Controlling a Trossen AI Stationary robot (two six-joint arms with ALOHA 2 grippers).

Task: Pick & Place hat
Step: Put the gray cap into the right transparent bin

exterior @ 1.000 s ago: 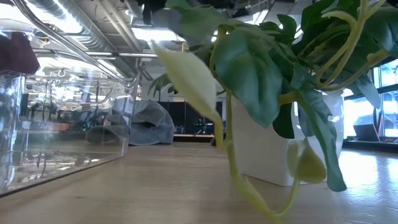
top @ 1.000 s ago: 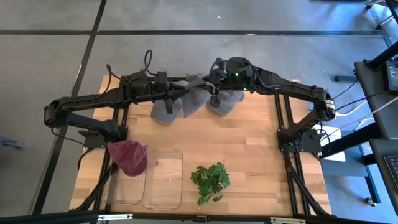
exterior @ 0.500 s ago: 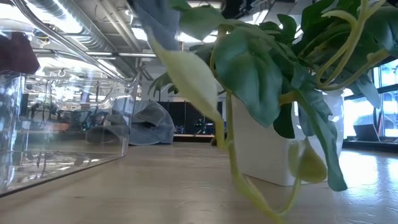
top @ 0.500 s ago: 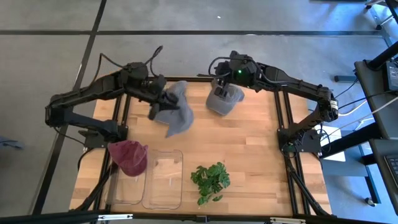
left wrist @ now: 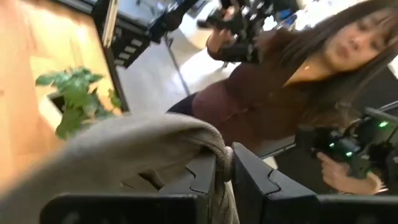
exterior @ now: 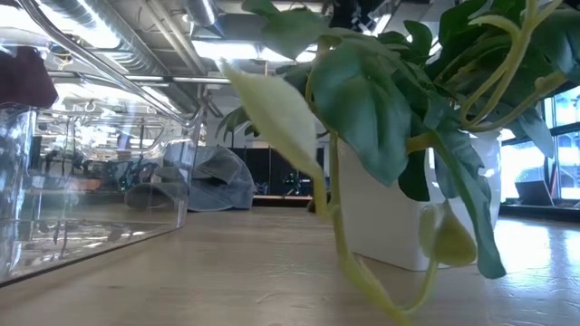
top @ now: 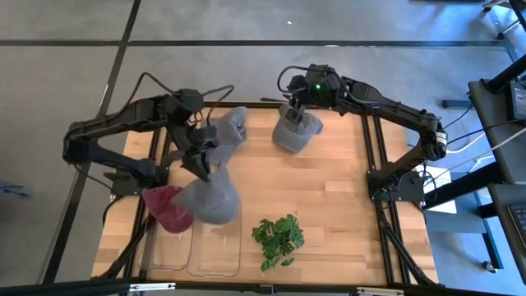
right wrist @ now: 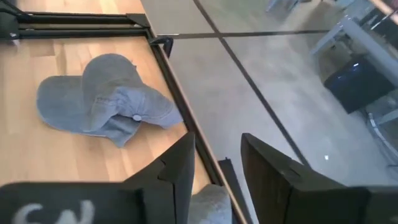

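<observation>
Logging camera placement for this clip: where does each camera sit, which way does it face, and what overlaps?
High: overhead, straight down on the wooden table; left gripper and right gripper show.
Low: table height, level past a green potted plant; no arm clear.
Left wrist: past fingers shut on a grey fabric hat, toward a person.
Right wrist: past open fingers, down at a second grey hat.
Shared: plant in high, low, left wrist.
</observation>
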